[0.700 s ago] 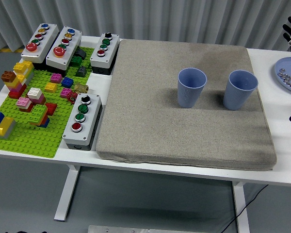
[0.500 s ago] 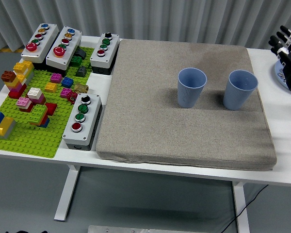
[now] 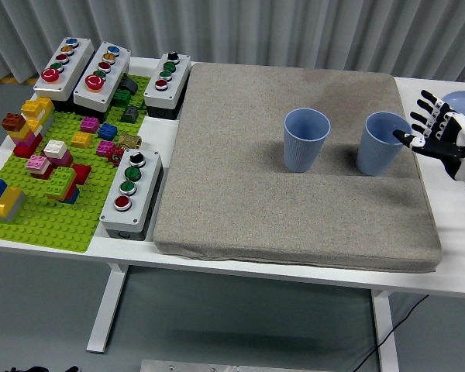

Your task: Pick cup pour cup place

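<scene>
Two blue cups stand upright on the grey mat (image 3: 279, 201). The left cup (image 3: 305, 140) is near the mat's middle, the right cup (image 3: 381, 145) near its right edge. My right hand (image 3: 428, 125) comes in from the right edge with its fingers spread, holding nothing. Its fingertips are just right of the right cup's rim, very close to it. The cups look empty from this angle. The left arm is out of view.
A blue plate (image 3: 463, 101) lies at the far right behind my hand. On the left are a green baseplate (image 3: 54, 209) with several toy bricks and several grey button boxes (image 3: 132, 194). The table's near edge runs just below the mat.
My right hand has moved left and down from the plate at the right edge toward the right cup. Both cups stay in place.
</scene>
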You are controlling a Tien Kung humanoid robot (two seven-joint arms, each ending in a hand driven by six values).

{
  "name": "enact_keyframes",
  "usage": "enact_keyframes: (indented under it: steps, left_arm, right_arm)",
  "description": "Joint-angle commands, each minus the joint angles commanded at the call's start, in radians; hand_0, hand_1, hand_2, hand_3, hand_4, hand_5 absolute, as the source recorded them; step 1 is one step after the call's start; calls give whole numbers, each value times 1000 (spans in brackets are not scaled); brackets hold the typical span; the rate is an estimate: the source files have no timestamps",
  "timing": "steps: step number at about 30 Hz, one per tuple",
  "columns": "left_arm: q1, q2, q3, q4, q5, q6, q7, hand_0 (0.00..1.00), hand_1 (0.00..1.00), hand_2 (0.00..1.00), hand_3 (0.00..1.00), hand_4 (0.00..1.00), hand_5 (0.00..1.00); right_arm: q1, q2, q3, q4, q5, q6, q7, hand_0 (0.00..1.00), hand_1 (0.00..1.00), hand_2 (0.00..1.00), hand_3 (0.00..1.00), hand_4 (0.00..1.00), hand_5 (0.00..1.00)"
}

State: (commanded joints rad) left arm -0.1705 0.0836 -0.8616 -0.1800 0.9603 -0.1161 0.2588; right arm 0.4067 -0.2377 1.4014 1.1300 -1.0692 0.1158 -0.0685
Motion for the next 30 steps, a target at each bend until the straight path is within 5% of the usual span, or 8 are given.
enact_keyframes:
  steps: [30]
  left_arm:
    - [1,-5,6,0,1,-2,-1,774,756,810,653,504,967]
  right_arm:
    - [-70,-5,-45,50,-8,-27,10,961,940,998,998,834,139]
